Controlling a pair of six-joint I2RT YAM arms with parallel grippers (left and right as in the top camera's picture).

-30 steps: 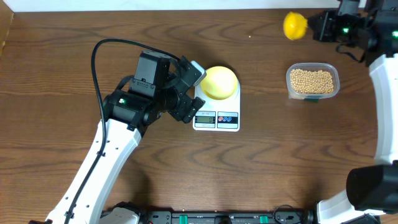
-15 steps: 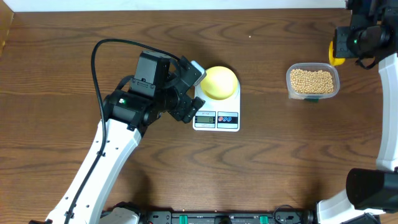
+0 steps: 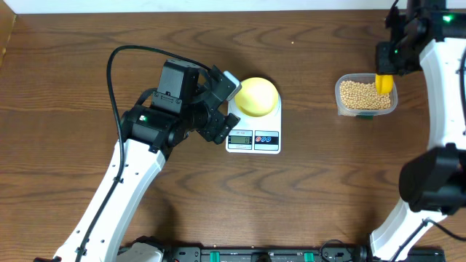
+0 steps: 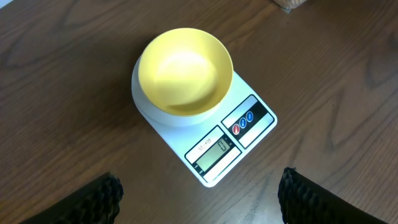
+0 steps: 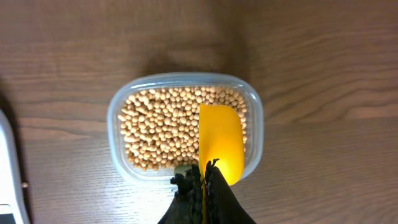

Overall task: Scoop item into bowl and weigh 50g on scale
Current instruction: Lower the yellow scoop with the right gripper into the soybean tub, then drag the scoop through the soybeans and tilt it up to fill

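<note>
The pale yellow bowl [image 3: 257,96] [image 4: 185,70] stands empty on the white scale [image 3: 253,138] [image 4: 219,147]. The tan beans [image 3: 362,94] [image 5: 161,130] fill a clear plastic tub [image 3: 341,103] [image 5: 186,81] at the right. My right gripper [image 3: 386,65] [image 5: 204,180] is shut on the handle of a bright yellow scoop [image 3: 384,84] [image 5: 221,140], whose bowl hangs over the right part of the tub and looks empty. My left gripper [image 4: 199,199] is open and empty, just left of the scale in the overhead view, fingers wide apart above the table.
The brown wooden table [image 3: 328,189] runs around the scale and the tub. The left arm's body [image 3: 171,113] sits just left of the scale. The scale's edge shows at the left of the right wrist view [image 5: 7,168].
My right gripper has carried the yellow scoop from behind the tub down, toward the front and slightly right until it is over the tub of beans. The left arm has not moved.
</note>
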